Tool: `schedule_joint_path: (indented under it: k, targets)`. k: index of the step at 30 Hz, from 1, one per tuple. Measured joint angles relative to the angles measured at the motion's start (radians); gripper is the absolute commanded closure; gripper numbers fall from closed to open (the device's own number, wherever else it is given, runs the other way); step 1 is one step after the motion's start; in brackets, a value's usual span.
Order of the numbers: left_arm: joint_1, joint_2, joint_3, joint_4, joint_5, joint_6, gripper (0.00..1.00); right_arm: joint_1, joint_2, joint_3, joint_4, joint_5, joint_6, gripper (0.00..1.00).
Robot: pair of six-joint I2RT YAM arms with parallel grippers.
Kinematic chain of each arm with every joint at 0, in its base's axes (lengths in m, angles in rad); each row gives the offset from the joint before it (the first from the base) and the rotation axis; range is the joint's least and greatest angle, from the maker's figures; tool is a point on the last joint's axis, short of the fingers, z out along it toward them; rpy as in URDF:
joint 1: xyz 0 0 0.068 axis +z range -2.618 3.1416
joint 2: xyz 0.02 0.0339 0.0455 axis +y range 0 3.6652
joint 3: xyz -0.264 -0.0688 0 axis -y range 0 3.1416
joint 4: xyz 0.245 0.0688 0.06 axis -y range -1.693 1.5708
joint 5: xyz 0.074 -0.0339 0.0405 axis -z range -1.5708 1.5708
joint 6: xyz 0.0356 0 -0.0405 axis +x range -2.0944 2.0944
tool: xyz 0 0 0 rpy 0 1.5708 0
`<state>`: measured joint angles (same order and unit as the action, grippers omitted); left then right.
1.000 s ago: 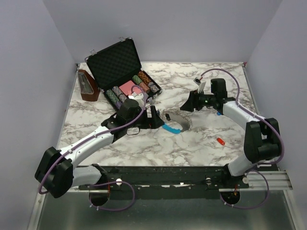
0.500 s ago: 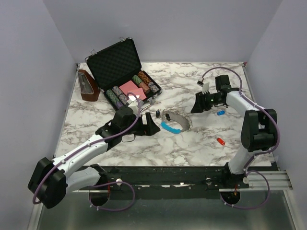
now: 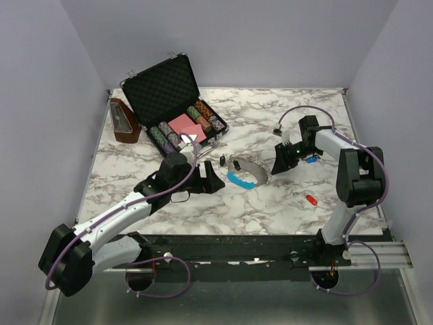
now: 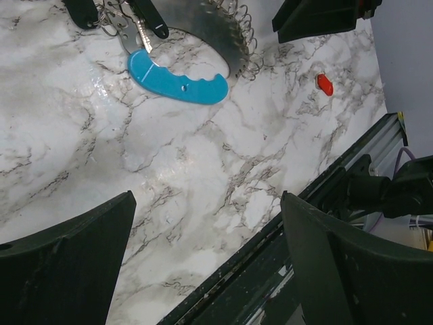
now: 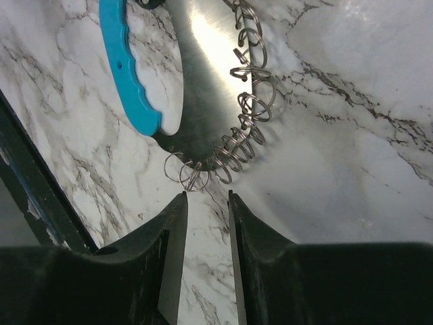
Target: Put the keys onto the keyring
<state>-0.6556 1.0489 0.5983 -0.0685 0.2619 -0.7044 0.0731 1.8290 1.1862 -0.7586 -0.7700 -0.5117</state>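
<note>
Right claw [image 5: 206, 198]: fingers nearly together with a thin slit between them. Nothing is in the slit, only marble shows through.
Left claw [image 4: 206, 203]: fingers wide apart and holding nothing, high over the table [image 3: 270, 115] just left of the keyring.
Keyring [image 3: 252, 170]: lies flat mid-table between the two claws, touched by neither.
Keyring axis: a crescent whose long line runs across the table, left end a little farther back than the right.
Keyring parts: the coil [image 5: 247, 108] follows the far, right-hand edge, and the blue section [image 4: 179, 84] sits on the near side. The black clips [image 4: 152, 17] are at the left end.
Coil end: its loose last ring points at the right claw's tips, just short of them.
Red key [image 3: 311, 200]: on the table near the right arm, well apart from the keyring and lying slantwise. It is too small to tell which end is the head.
Blue key [image 3: 311, 160]: just beside the right arm, behind its claw.
Risk, push: with so thin a slit, the right claw may shove the coil instead of catching a ring.
Risk, slide: nothing pins the keyring, and I'd expect it to skate on the glossy marble at a nudge.
Risk, sweep: a swing of the right arm could knock the blue key away.
Risk, order: neither key is in a claw, so all the threading is yet to do.
</note>
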Motion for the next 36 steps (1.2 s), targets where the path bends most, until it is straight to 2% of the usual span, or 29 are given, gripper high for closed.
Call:
schedule_joint_path:
  k: [4,8,21,30,34,36]
  targets:
    - [0.000,0.000,-0.003,0.001,0.000,0.000,0.04,0.010,0.000,-0.029,-0.005,-0.005,-0.006,0.56]
    - [0.000,0.000,-0.003,0.007,0.000,0.000,0.05,0.030,0.000,-0.050,-0.005,-0.004,-0.002,0.56]
    - [0.000,0.002,-0.005,0.023,0.001,-0.004,0.05,0.070,0.000,-0.058,0.030,0.026,0.050,0.64]
    - [0.000,0.002,-0.006,0.023,0.001,-0.005,0.05,0.113,0.011,-0.063,0.051,0.068,0.078,0.77]
    - [0.000,0.003,-0.006,0.023,0.001,-0.005,0.05,0.115,0.015,-0.064,0.058,0.083,0.092,0.98]
    - [0.000,0.002,-0.006,0.023,0.001,-0.005,0.05,0.115,0.018,-0.064,0.059,0.089,0.094,0.99]
